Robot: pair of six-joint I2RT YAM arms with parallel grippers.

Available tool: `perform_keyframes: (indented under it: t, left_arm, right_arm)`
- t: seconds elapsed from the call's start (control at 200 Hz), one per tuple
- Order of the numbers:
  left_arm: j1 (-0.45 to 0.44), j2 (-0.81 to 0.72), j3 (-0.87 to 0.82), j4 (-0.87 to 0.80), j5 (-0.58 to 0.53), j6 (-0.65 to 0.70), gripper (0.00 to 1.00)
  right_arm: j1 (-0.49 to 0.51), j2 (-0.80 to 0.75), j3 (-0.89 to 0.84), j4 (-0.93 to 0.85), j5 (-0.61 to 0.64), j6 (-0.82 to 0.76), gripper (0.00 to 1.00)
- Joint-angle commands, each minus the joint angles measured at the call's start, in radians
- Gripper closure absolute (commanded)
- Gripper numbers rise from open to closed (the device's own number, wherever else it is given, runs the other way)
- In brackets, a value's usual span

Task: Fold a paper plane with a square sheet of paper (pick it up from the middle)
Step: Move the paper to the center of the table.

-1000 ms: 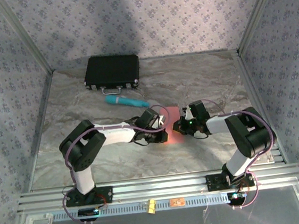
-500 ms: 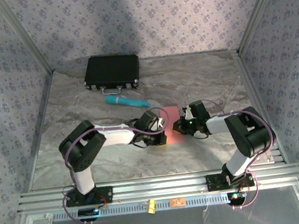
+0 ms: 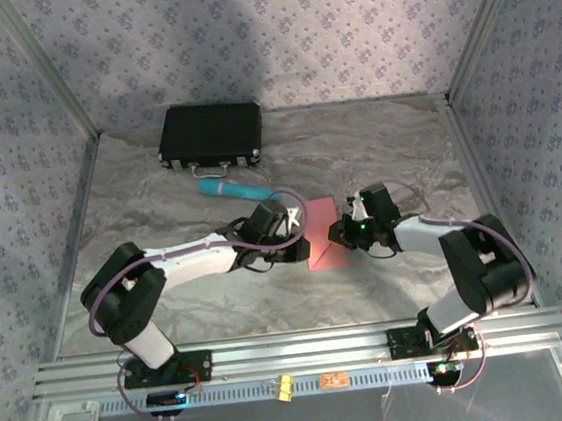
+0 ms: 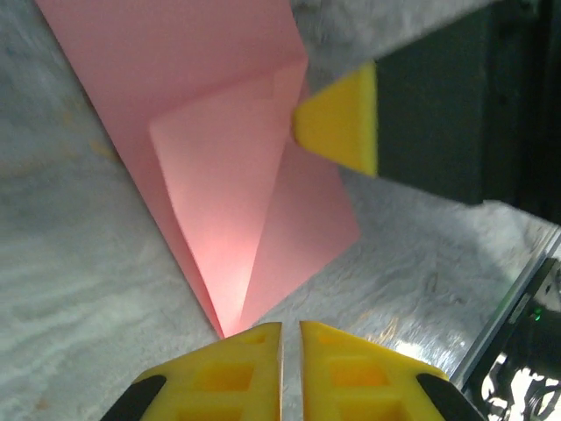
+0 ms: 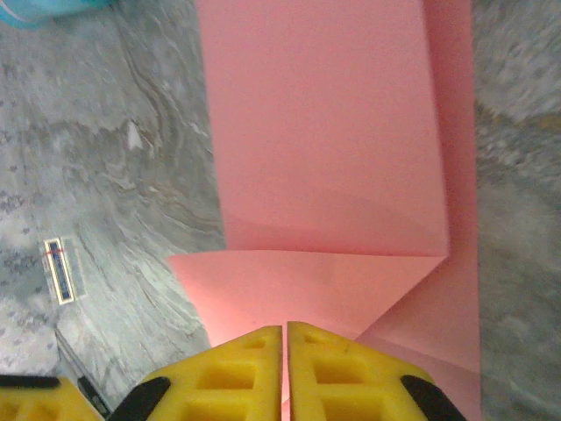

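Note:
The square sheet of paper (image 3: 322, 236) is a creased salmon-pink shape lying on the marbled table between my two grippers. In the left wrist view the paper (image 4: 219, 132) shows one folded flap and a pointed corner just ahead of my left gripper (image 4: 291, 331), which is shut with only table in its thin gap. That gripper (image 3: 291, 231) sits at the paper's left edge. My right gripper (image 3: 345, 232) is at the paper's right side. In the right wrist view the paper (image 5: 324, 132) runs under my right gripper (image 5: 285, 331), which is just above a folded flap.
A teal cylinder (image 3: 237, 189) lies just behind the left gripper, with its end in the right wrist view's corner (image 5: 53, 7). The black case (image 3: 211, 134) stands at the back left. Patterned walls close in three sides. A metal rail (image 3: 296, 350) runs along the near edge.
The left arm has stretched out low and its gripper has risen at the paper's left edge, so more of the pink sheet shows. The right gripper has risen slightly.

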Motion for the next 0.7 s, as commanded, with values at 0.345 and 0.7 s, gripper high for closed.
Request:
perform_keyframes:
  t: [0.345, 0.7]
  left_arm:
    - [0.109, 0.277, 0.331, -0.11, 0.069, 0.105, 0.87]
    - [0.127, 0.424, 0.358, -0.106, 0.095, 0.086, 0.92]
  right_arm:
    - [0.0, -0.239, -0.058, -0.202, 0.07, 0.009, 0.84]
    - [0.021, -0.268, -0.095, -0.204, 0.066, 0.039, 0.78]
